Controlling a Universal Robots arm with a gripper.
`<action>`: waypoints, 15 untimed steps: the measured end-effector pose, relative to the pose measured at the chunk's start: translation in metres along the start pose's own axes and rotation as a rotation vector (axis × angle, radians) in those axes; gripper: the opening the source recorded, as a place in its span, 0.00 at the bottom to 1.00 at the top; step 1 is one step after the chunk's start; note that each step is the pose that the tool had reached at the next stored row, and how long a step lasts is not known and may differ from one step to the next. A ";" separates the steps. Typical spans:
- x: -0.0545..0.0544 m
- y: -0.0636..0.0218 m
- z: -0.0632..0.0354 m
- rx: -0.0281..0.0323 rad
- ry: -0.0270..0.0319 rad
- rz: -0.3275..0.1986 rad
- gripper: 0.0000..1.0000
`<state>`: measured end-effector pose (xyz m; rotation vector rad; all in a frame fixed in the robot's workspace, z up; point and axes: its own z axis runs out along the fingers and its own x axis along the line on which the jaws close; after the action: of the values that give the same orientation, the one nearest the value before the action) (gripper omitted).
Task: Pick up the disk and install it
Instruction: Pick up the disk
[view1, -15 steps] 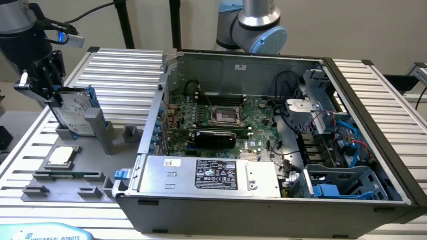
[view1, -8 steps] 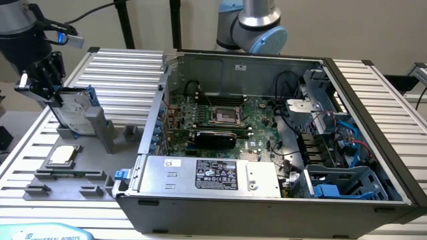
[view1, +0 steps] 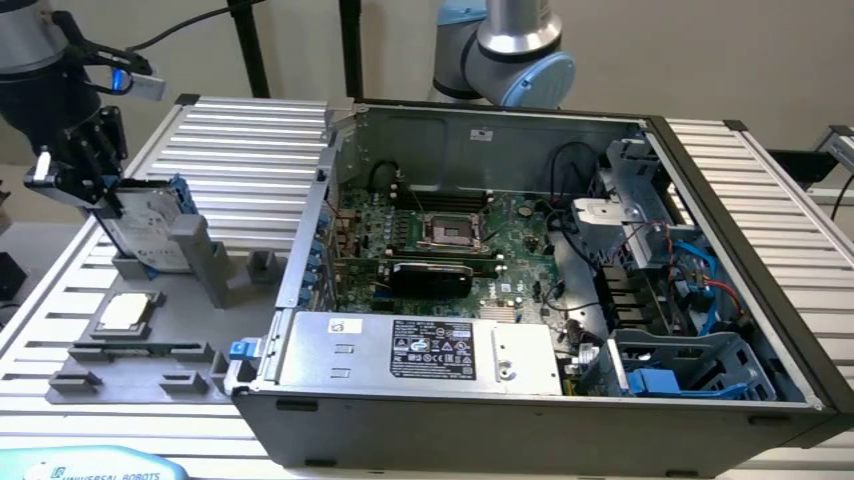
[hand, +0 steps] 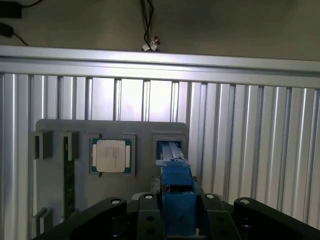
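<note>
The disk (view1: 143, 217), a silver-grey drive in a bright blue frame, stands on edge in a slot of the grey holder block (view1: 187, 262) at the exterior view's left. My gripper (view1: 110, 203) reaches down onto its upper edge, with the black fingers closed on either side of it. In the wrist view the disk's blue frame (hand: 177, 187) sits clamped between the two black fingers (hand: 150, 220) of the gripper (hand: 179, 222). The disk's lower end still meets the holder slot (hand: 170, 150).
A grey fixture tray (view1: 80, 375) carries a small square silver chip (view1: 123, 312) (hand: 111, 155) and a memory stick (hand: 68, 175). To the exterior view's right stands the open computer case (view1: 307, 260) with a motherboard (view1: 441, 225), a power supply (view1: 427, 350) and a drive bay (view1: 681, 370). A ribbed aluminium table (view1: 254, 130) lies beneath.
</note>
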<state>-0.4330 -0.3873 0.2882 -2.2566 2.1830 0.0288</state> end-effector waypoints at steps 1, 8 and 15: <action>0.000 0.0000 0.0000 0.0001 0.0000 0.000 0.33; 0.000 0.0000 0.0001 0.0001 -0.0001 0.000 0.33; 0.000 0.0000 -0.0003 0.0003 -0.0002 0.000 0.33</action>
<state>-0.4330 -0.3875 0.2885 -2.2564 2.1828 0.0287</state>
